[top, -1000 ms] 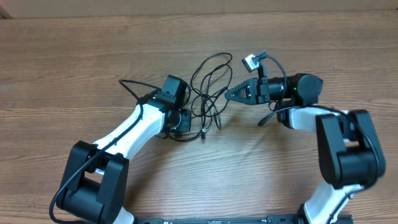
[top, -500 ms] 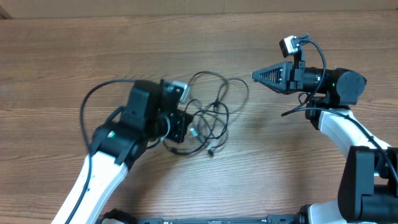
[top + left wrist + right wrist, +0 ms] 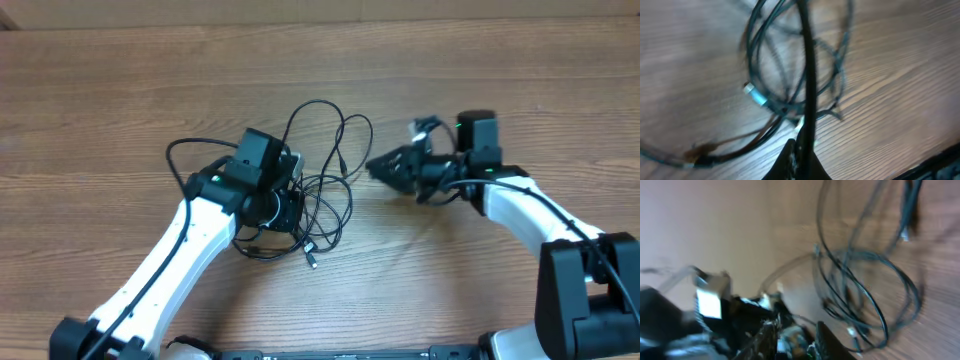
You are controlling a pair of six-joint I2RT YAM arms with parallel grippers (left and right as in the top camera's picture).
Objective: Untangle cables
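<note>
Frankly I judge this barely begun: the cables [image 3: 325, 190] lie as one tangled heap mid-table [image 3: 100, 100], my left gripper [image 3: 802, 155] pinched shut on a strand at its 8 o'clock, my right gripper [image 3: 378, 166] at 3 o'clock, too blurred to tell how wide.

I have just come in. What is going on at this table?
Two robot arms are working on a tangle of thin black cables on a wooden table. The left arm has its jaws shut on one strand at the tangle's left side. The right arm points its jaws at the tangle from the right, close to the outer loop; contact, and whether those jaws are open, is too blurred to tell. The cables are looped over one another, not yet separated.
</note>
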